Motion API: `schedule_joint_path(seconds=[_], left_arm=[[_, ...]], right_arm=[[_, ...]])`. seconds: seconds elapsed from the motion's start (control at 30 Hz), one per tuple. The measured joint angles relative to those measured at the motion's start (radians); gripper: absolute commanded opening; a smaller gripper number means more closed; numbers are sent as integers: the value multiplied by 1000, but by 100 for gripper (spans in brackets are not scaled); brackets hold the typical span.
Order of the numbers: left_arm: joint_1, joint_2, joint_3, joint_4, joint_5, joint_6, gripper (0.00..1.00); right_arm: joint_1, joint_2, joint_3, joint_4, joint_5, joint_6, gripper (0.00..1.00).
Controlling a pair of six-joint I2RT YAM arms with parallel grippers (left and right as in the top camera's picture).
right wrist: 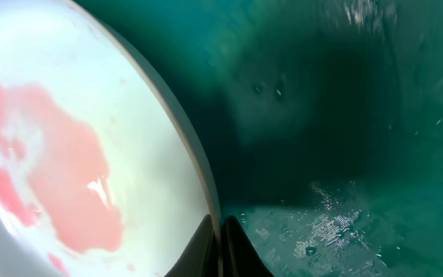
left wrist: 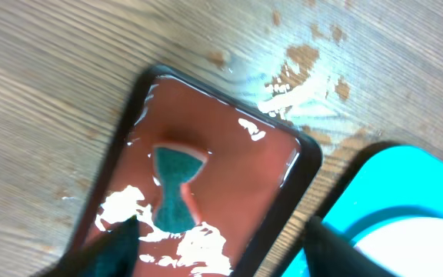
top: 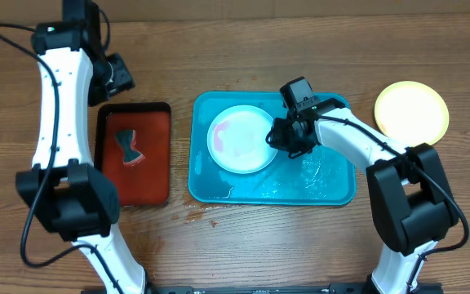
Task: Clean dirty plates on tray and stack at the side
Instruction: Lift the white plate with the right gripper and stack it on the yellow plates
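A pale blue-white plate (top: 240, 139) with pink-red sauce smears sits in the turquoise tray (top: 333, 189). My right gripper (top: 280, 139) is shut on the plate's right rim. In the right wrist view the plate (right wrist: 68, 146) fills the left side and the fingertips (right wrist: 220, 246) pinch its edge above the wet tray floor (right wrist: 344, 154). A pale yellow-green plate (top: 411, 111) lies on the table at the far right. My left gripper (top: 114, 75) is open and empty, above the red tray's far end; its fingertips (left wrist: 221, 246) show in the left wrist view.
A red tray with black rim (top: 157, 175) stands left of the turquoise tray and holds a teal hourglass-shaped sponge (top: 129, 147), also seen in the left wrist view (left wrist: 171, 192). Sauce drips (top: 206, 216) spot the table by the tray's front left corner.
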Motion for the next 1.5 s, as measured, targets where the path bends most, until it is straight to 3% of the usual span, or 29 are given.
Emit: schedule_joint_path(seconds=[0.37, 0.77, 0.93, 1.13, 1.3, 1.5], left_arm=[[0, -26, 11, -14, -126, 0, 100], [0, -26, 11, 0, -141, 0, 100], [0, -26, 11, 0, -141, 0, 100], [0, -26, 11, 0, -145, 0, 100], [0, -26, 11, 0, -145, 0, 100], [0, -26, 11, 0, -145, 0, 100]], right_arm=[[16, -181, 133, -173, 264, -140, 4], [79, -190, 145, -250, 727, -314, 4], [212, -190, 145, -190, 961, -414, 4], [396, -190, 146, 20, 1295, -620, 4], [476, -190, 146, 159, 1413, -869, 4], [488, -190, 146, 214, 1455, -997, 4]])
